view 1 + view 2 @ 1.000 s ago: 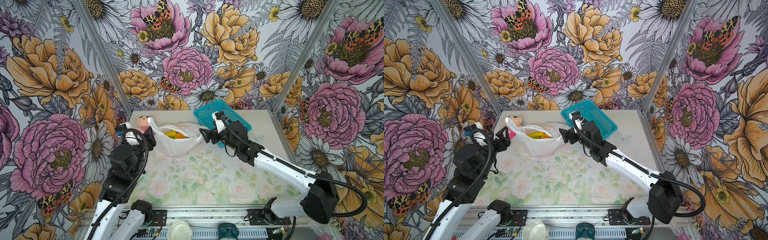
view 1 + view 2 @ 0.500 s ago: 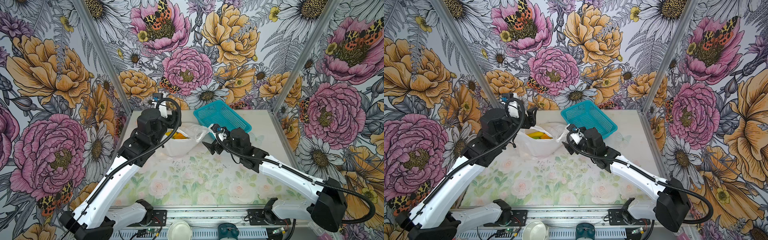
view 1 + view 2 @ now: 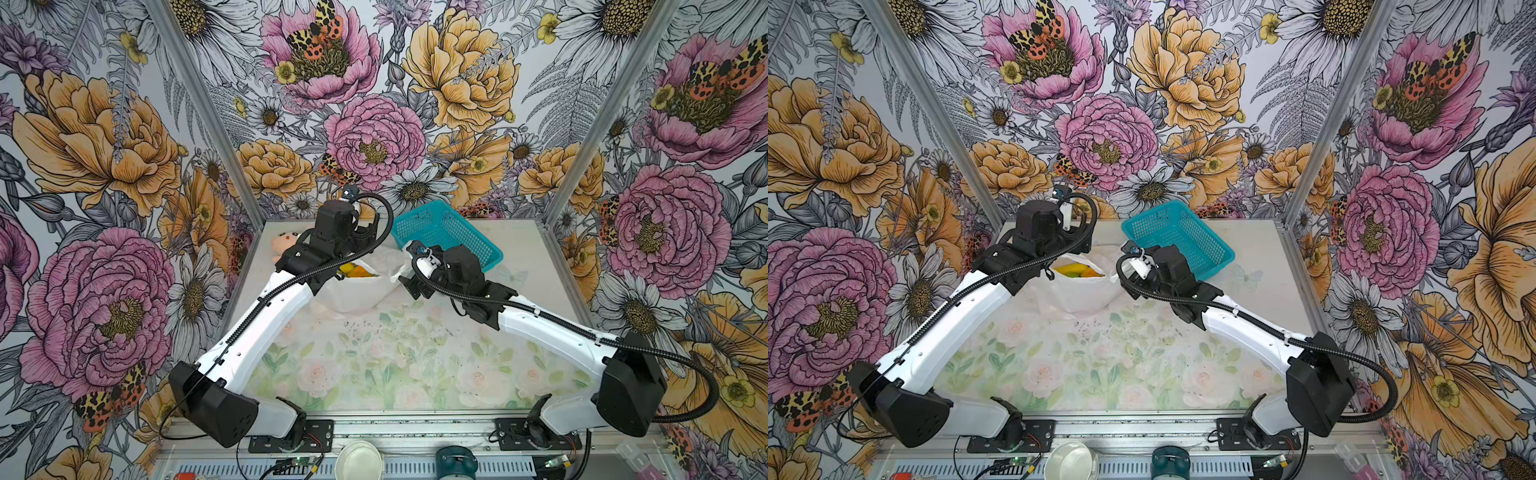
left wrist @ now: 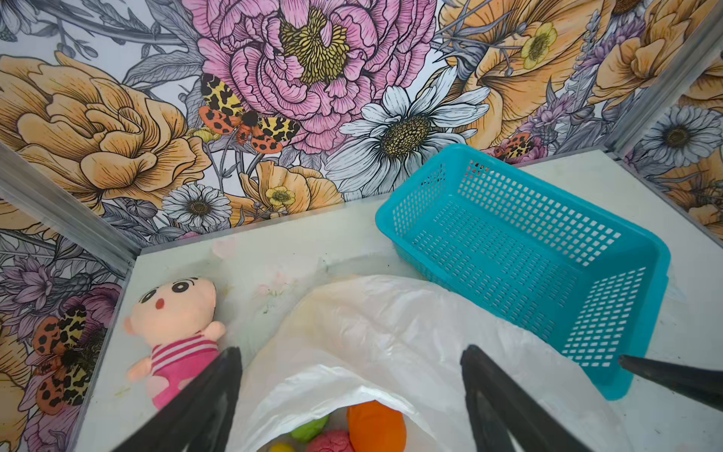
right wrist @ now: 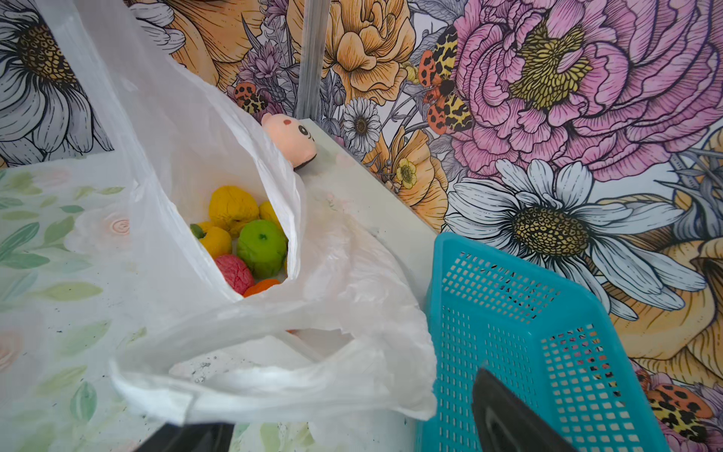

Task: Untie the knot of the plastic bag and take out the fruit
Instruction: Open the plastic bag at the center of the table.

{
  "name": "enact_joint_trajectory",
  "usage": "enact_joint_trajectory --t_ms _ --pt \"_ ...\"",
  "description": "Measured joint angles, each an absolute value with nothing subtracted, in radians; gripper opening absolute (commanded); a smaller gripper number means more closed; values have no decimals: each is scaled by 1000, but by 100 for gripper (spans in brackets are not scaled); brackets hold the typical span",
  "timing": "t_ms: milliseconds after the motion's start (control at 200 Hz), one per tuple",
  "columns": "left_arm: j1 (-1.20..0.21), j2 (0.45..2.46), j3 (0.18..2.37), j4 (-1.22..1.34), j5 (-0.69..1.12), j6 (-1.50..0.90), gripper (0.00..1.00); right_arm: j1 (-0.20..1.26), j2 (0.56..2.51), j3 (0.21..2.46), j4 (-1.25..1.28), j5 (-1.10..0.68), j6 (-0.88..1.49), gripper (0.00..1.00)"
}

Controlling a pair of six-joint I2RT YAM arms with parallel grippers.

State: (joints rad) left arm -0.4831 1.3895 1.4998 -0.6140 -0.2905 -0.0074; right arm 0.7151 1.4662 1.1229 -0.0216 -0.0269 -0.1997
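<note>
The plastic bag (image 3: 357, 293) lies slumped at the back of the table with its mouth gaping; no knot shows. Inside it lies the fruit: an orange one (image 4: 375, 426), a green one (image 5: 262, 248), a pink-red bumpy one (image 5: 234, 272) and yellow ones (image 5: 232, 209). My left gripper (image 4: 352, 352) hangs over the bag's mouth, open wide, with nothing between its fingers. My right gripper (image 5: 340, 403) is open at the bag's right side next to the basket. A loose fold of the bag's rim (image 5: 274, 391) lies in front of it, unpinched.
A teal mesh basket (image 3: 440, 232) stands tilted at the back right, touching the bag. A pink plush doll (image 4: 176, 325) lies in the back left corner beside the bag. Flowered walls close in the table on three sides.
The left arm has swung from the table's left edge out over the bag's mouth, its jaws spreading wider. The right gripper sank a little, and the bag has slackened.
</note>
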Motion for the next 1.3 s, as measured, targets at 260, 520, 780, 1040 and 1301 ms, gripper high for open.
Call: enact_joint_trajectory --t_ms 260,520,780,1040,1301 --pt "-424 1389 1478 -634 -264 8 90 712 1539 1240 19 47 -101 0" --pt "-430 1425 1444 -676 -257 67 88 604 1519 1217 54 94 129 0" --pt "-516 1461 1415 -693 -293 140 90 537 1470 1158 56 92 290 0" --pt "-519 1546 1444 -717 -430 187 92 537 1455 1139 57 75 337 0" --pt "-494 1659 1526 -737 -495 217 90 537 1419 1125 57 74 351 0"
